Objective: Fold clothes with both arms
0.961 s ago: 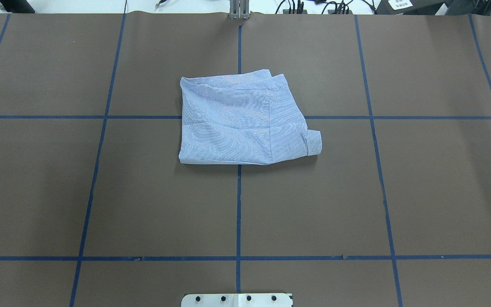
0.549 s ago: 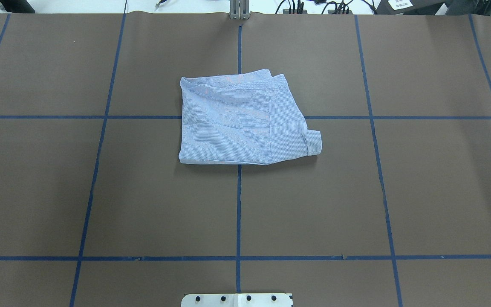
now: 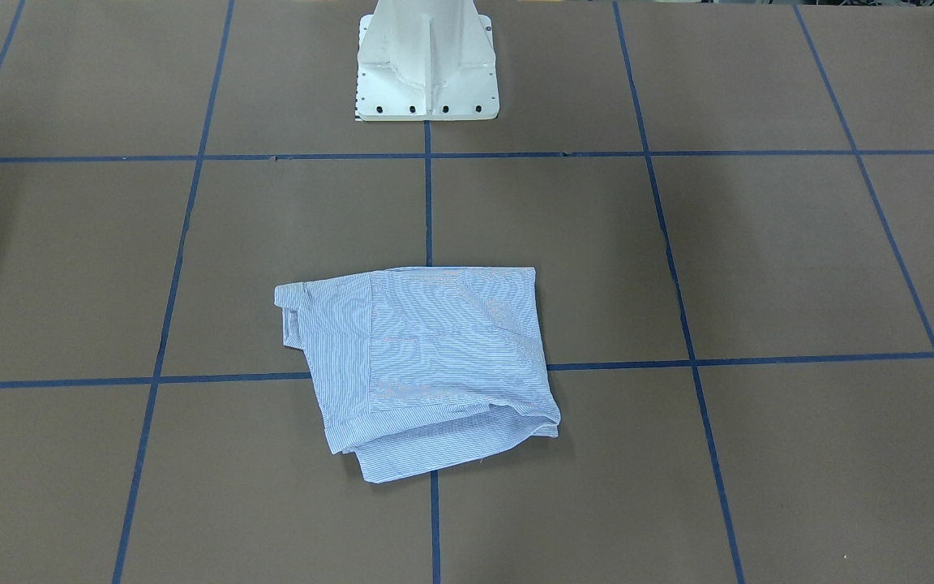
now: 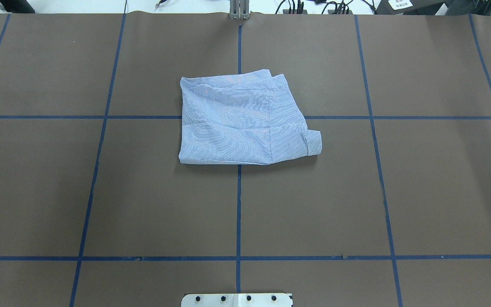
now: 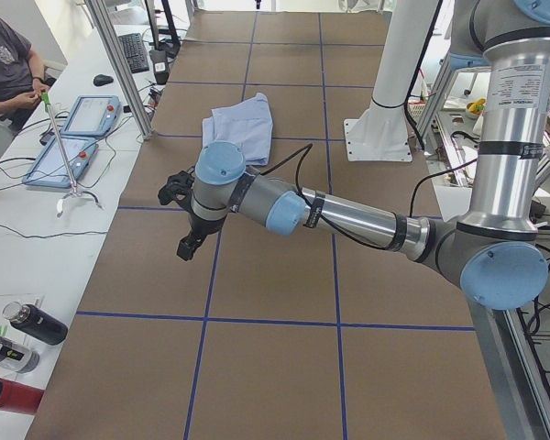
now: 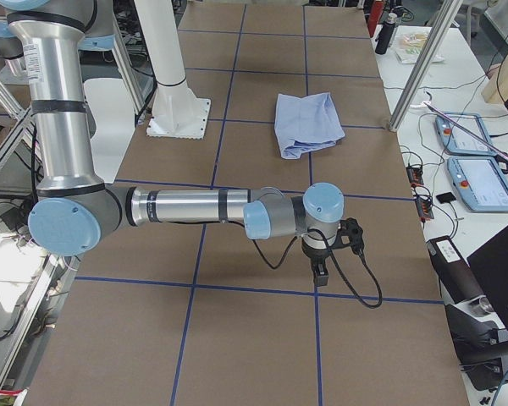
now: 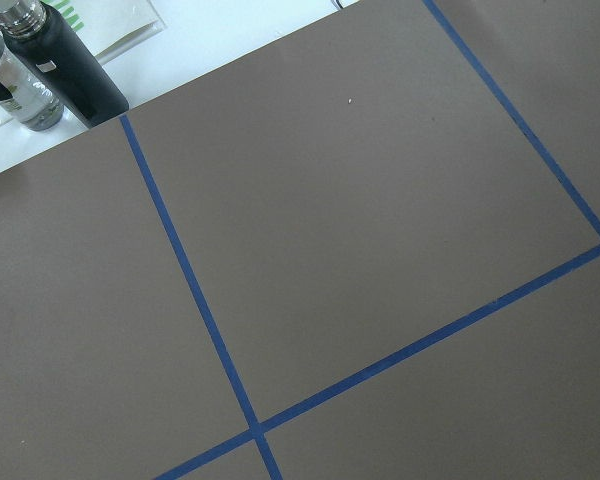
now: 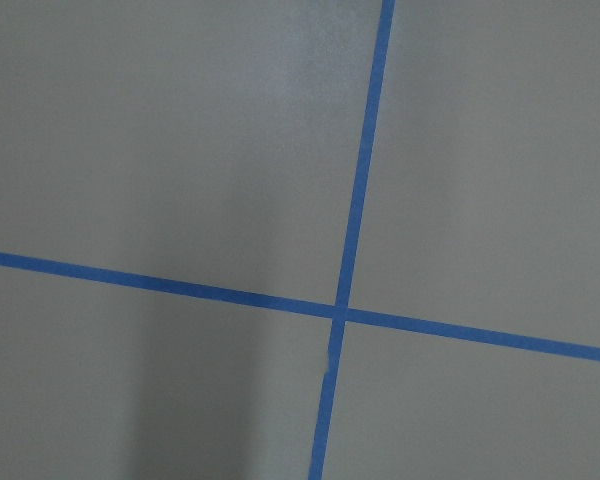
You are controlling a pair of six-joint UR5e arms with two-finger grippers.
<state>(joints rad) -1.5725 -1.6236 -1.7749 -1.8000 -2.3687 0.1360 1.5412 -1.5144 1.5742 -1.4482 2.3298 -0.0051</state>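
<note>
The light blue-and-white striped shirt (image 4: pixel 237 123) lies folded into a rough rectangle near the table's middle, with one cuff sticking out at its right. It also shows in the front view (image 3: pixel 426 365) and both side views (image 5: pixel 243 124) (image 6: pixel 309 123). Neither arm touches it. The left gripper (image 5: pixel 185 249) hangs well above bare table far to the robot's left. The right gripper (image 6: pixel 320 277) hangs low over bare table far to the robot's right. Both show only in side views, so I cannot tell whether they are open or shut. The wrist views show brown table and blue tape, and the left one also shows bottles and a white side table.
The white pedestal base (image 3: pixel 426 73) stands at the robot's edge of the brown table (image 4: pixel 100 192), which is gridded with blue tape. Bottles (image 7: pixel 65 70) stand past the table's left end. Teach pendants (image 5: pixel 73 137) (image 6: pixel 483 182) and an operator (image 5: pixel 5 64) are on the far side.
</note>
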